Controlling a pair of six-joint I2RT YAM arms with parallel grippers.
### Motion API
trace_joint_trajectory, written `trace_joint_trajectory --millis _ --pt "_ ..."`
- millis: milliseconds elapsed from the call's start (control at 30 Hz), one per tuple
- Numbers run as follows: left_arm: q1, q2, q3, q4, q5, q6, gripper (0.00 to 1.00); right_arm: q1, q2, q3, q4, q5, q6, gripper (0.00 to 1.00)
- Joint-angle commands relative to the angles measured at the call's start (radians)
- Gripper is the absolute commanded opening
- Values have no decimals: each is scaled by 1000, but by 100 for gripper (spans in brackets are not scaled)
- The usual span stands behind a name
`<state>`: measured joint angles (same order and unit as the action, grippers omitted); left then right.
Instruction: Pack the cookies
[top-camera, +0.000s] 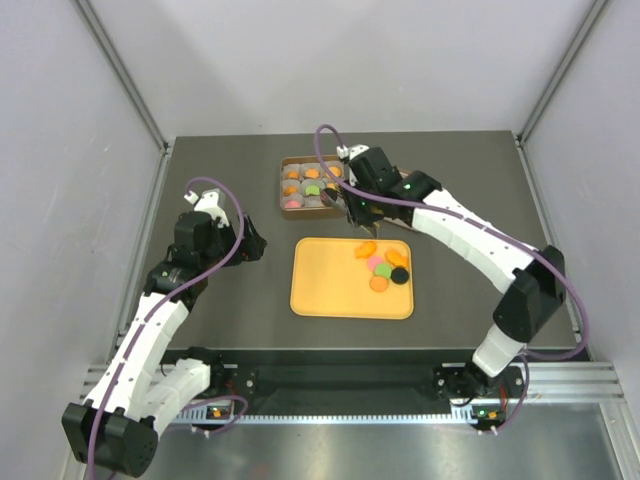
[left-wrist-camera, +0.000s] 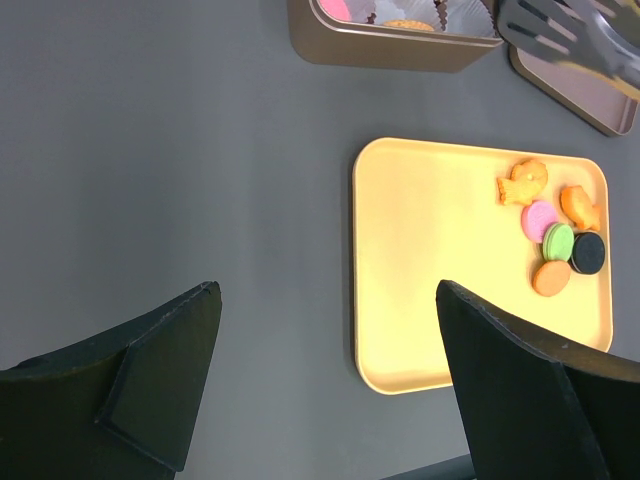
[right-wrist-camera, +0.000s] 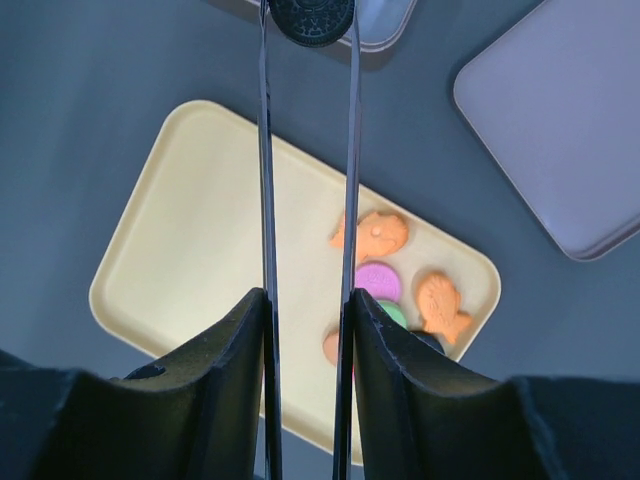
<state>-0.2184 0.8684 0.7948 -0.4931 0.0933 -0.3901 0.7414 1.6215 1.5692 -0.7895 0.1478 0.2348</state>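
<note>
My right gripper (right-wrist-camera: 308, 300) is clamped on a pair of tongs (right-wrist-camera: 265, 150), its two fingers pressing the thin blades toward each other. At the far tips the tongs pinch a black cookie (right-wrist-camera: 310, 15) held on edge. From the top camera this gripper (top-camera: 352, 207) sits between the tin (top-camera: 283, 205) and the far edge of the tray (top-camera: 330, 290). The gripped cookie is already over the near right part of the tin.

Below the blades I see the yellow tray with the loose cookies (left-wrist-camera: 540, 220) bunched in its right part. There are two orange fish-shaped ones, a pink, a green, a black and a plain orange round, several of them touching or overlapping. The rest of the tray is bare.

The tin stands just beyond the tray on the dark table (top-camera: 230, 180). Its paper cups (top-camera: 327, 202) are set in rows of three, and most of them hold packed cookies (top-camera: 313, 188), mainly orange, with one green in the middle. The lid (right-wrist-camera: 560, 130) lies flat on the table beside the tin.

My left gripper (left-wrist-camera: 328, 300) has its jaws spread wide and holds nothing. It hangs over bare table, left of the tray and apart from it.
</note>
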Motion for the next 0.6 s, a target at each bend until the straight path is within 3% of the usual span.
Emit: trace_joint_trajectory --millis 0,333,567 --pt "4 -12 0 36 6 2 93 -31 66 83 81 -2 -23 35" --pt "5 -14 1 36 10 2 93 -86 210 89 168 -8 -25 33" --pt "5 -5 1 37 14 2 93 -86 186 43 177 -2 -18 33"
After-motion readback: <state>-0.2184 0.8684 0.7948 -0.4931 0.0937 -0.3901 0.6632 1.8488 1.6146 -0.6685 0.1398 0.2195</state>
